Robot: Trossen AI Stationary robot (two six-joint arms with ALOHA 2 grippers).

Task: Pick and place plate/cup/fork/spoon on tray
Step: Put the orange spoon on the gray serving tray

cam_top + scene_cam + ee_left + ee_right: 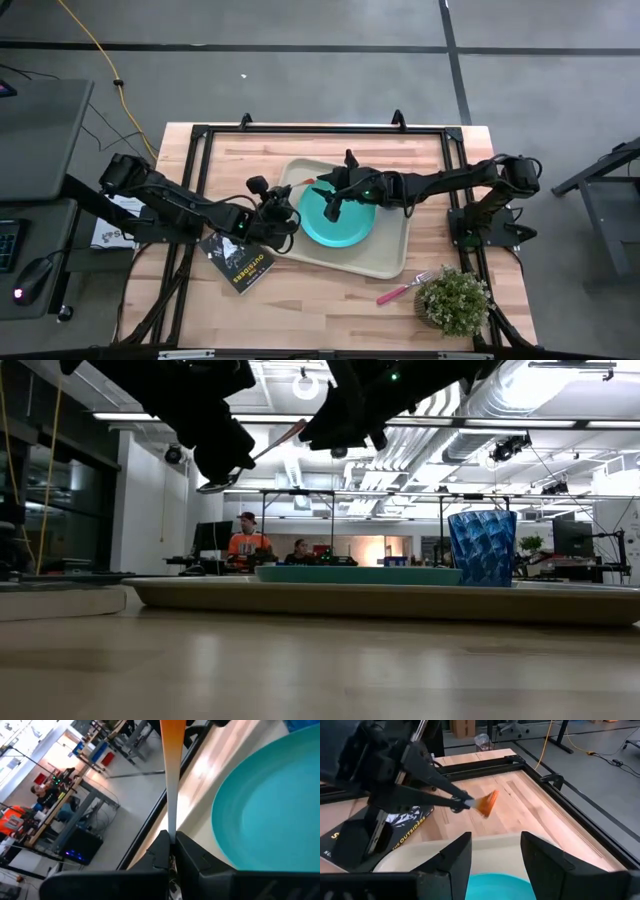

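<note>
My left gripper [288,200] is shut on the spoon [479,802], held in the air over the tray's far left corner; its orange handle [305,183] points away from the fingers. My right gripper [495,865] is open and empty, high above the turquoise plate [340,228]. The plate lies flat on the beige tray [385,262]. The blue cup [482,547] stands upright on the tray; in the high view the right arm hides it. The red-pink fork [403,288] lies on the table off the tray's near right corner. My left gripper pinches the spoon between its two fingers [161,851] at the silver end of the handle [172,827], near the bowl. The orange handle sticks out ahead of the fingers, along their line. The spoon is lifted clear of the tray and slants upward in the low view [268,450].
A dark book [238,262] lies on the table left of the tray, under my left arm. A small potted plant [455,300] stands at the near right, beside the fork. Black frame rails [320,130] run along the table's far and side edges. People sit in the room beyond.
</note>
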